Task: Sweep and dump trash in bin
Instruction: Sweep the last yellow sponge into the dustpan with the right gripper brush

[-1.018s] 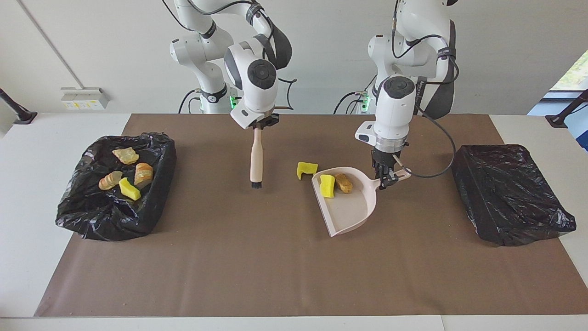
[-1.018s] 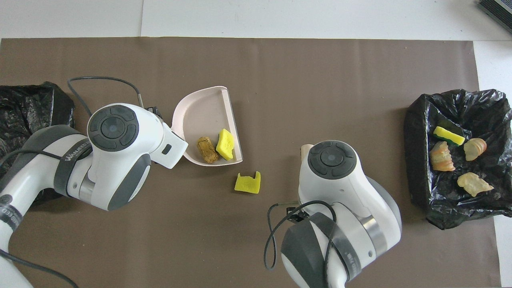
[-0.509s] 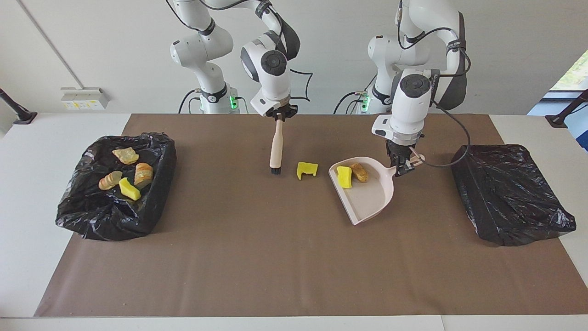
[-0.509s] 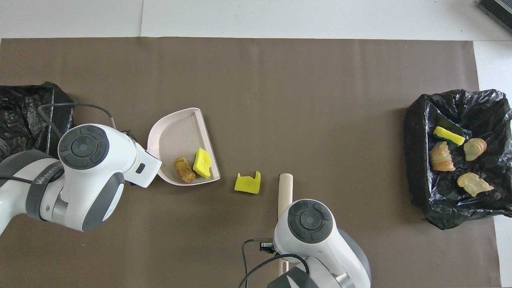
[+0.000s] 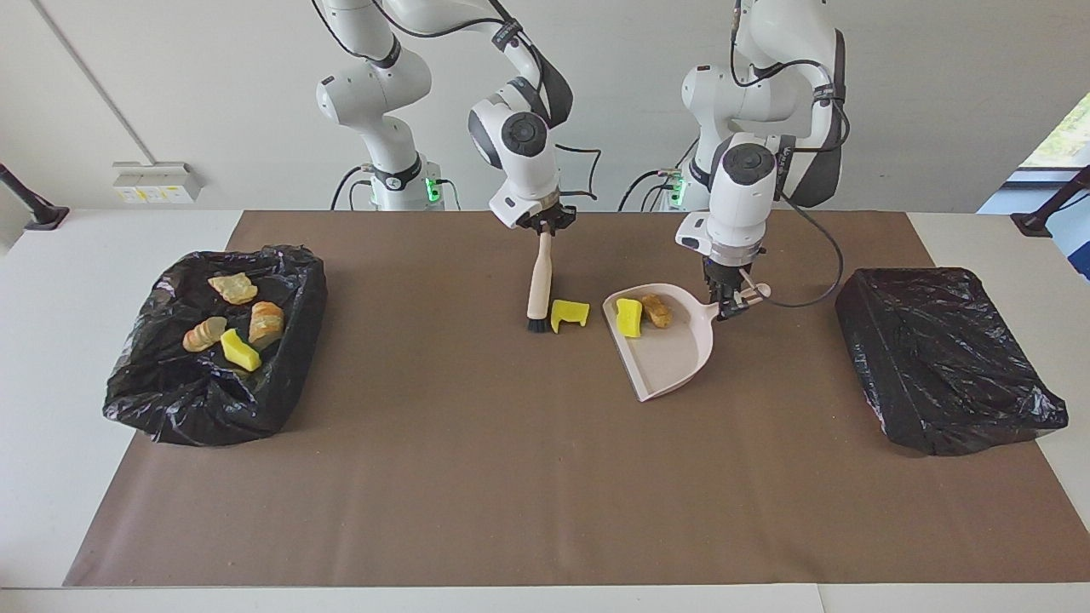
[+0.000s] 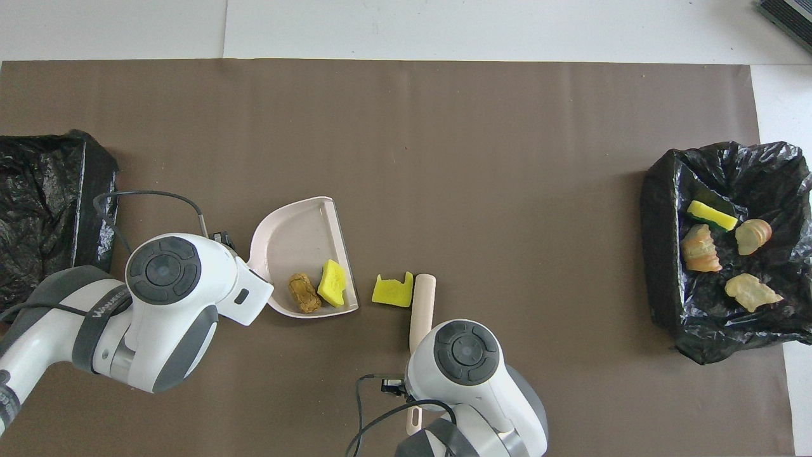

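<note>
- The loose yellow sponge piece (image 5: 569, 314) lies on the brown mat of the counter (image 5: 511, 477), between the brush bristles (image 5: 537, 324) and the open mouth of the dustpan (image 5: 668, 358)
- The right gripper (image 5: 545, 226) is clamped on the top of the beige brush (image 5: 540, 285), which is held at a low slant with its black bristles down at the mat, just beside the sponge piece on the side toward the right arm's end
- The left gripper (image 5: 731, 304) is clamped on the dustpan's handle; the pan rests on the mat with its straight open edge facing the sponge piece, a small gap apart
- So the likely push runs from the brush, through the sponge piece, toward the left arm's end and into the pan
- The piece is small, bright yellow and blocky, with a notch cut in one edge; it looks light and likely to tumble
- Already in the pan, nearer the open edge than the handle: a second yellow sponge chunk (image 5: 629, 317) and a golden-brown bread-like piece (image 5: 656, 310), touching each other
- Four more pieces, one yellow sponge with green (image 6: 712, 216) and three bread-like ones, lie in the black-lined bin (image 5: 213, 340) at the right arm's end
- A second black-lined bin (image 5: 945, 358) stands at the left arm's end
</note>
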Tool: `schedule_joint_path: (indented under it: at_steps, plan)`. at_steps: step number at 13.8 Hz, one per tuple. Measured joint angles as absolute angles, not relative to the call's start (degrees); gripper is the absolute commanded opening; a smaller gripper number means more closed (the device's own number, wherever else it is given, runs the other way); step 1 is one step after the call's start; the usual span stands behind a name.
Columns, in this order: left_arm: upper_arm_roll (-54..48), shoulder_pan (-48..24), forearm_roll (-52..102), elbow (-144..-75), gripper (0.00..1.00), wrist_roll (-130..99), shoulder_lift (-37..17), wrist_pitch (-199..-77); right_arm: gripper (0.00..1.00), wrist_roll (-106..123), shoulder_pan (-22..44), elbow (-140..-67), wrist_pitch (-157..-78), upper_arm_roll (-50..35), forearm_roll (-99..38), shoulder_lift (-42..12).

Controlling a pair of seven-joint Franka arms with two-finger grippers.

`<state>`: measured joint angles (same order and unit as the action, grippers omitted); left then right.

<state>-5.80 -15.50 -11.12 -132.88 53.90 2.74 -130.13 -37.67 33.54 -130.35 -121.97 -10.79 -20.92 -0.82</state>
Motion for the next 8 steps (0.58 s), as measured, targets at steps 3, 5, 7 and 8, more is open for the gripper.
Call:
schedule_joint_path:
  at_steps: [3, 5, 7, 8]
  plan:
    - [-5.77, -16.11, -11.12, -133.39, 0.0, 53.81, 2.91, -130.6, 0.0, -37.51, 36.08, -128.49, -130.07, -10.79, -25.78, -3.55]
    - [-5.67, -16.11, -11.12, -133.46, 0.0, 53.81, 2.91, -130.74, 0.0, -37.22, 38.25, -127.98, -136.52, -10.8, -31.93, -5.03]
    - [-5.65, -16.1, -11.12, -133.49, 0.0, 53.81, 2.91, -130.79, 0.0, -37.21, 39.87, -126.75, -141.72, -10.8, -38.99, -6.08]
    - [-5.65, -16.1, -11.12, -133.5, 0.0, 53.81, 2.91, -130.8, 0.0, -37.94, 40.24, -125.59, -142.61, -10.8, -41.33, -6.61]
